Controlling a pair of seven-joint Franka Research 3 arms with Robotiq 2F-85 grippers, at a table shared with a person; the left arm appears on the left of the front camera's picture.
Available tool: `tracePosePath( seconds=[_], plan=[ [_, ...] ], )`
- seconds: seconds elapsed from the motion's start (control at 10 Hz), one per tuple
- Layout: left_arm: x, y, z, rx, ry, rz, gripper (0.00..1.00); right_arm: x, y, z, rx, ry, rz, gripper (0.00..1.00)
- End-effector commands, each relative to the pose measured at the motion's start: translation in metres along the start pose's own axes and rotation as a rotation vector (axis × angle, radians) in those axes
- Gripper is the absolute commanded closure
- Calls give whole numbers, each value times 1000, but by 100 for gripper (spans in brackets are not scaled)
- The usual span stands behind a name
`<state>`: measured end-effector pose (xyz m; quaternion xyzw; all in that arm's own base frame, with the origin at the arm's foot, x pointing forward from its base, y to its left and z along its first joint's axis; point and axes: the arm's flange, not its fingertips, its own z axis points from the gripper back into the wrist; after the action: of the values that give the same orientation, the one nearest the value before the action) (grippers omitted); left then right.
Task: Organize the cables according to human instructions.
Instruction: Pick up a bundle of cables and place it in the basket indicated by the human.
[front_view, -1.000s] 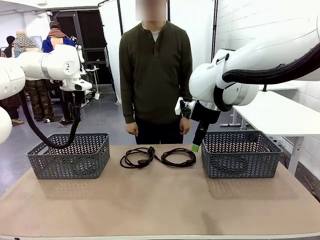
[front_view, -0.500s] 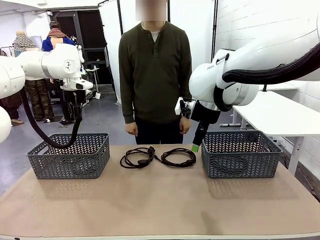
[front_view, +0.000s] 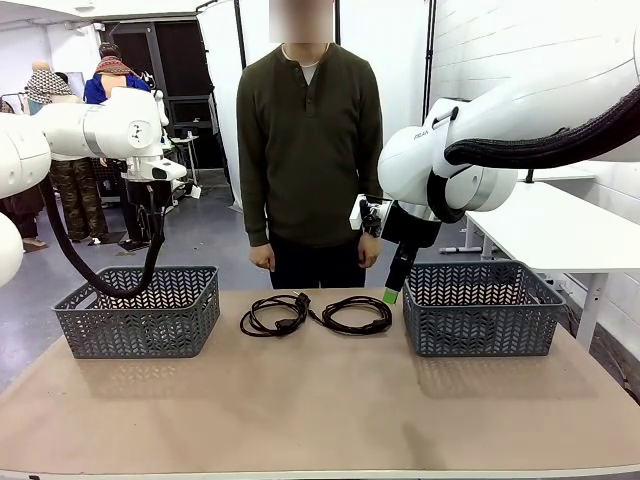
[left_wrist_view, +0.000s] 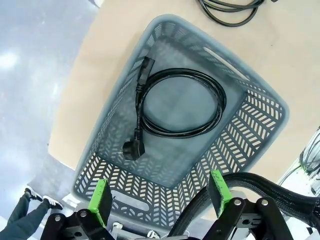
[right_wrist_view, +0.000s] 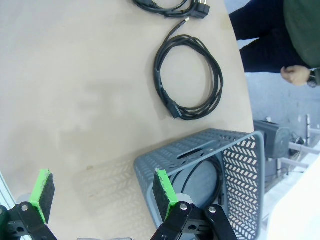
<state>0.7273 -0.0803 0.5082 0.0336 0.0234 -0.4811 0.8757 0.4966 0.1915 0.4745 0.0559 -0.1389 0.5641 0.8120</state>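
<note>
— Since the front view comes first, what lies at centre frame?
— Two black cable coils on the worktop (front_view: 320, 400), side by side: left coil (front_view: 274, 315) and right coil (front_view: 356, 314), between left basket (front_view: 140, 325) and right basket (front_view: 483, 325). Right gripper (front_view: 391, 294) hangs at the right basket's left corner.
— Left wrist view?
— Left gripper (left_wrist_view: 159, 192) above the left basket, fingers spread, empty. Third coil (left_wrist_view: 180, 102) flat on its floor, mid-frame.
— Right wrist view?
— Fingers spread, empty, over worktop. Right coil upper centre; fourth coil (right_wrist_view: 220, 175) inside the right basket, lower right.
</note>
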Motion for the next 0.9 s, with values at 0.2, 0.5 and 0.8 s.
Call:
tracePosePath(
  seconds=[0.2, 0.5, 0.8],
  plan=[
    [-8, -29, 26, -46, 8, 23, 0, 0, -1, 0, 0, 10, 4, 0],
    [-21, -69, 48, -91, 31, 34, 0, 0, -1, 0, 0, 10, 4, 0],
    [-36, -104, 50, -62, -4, 52, 0, 0, -1, 0, 0, 10, 4, 0]
  ],
)
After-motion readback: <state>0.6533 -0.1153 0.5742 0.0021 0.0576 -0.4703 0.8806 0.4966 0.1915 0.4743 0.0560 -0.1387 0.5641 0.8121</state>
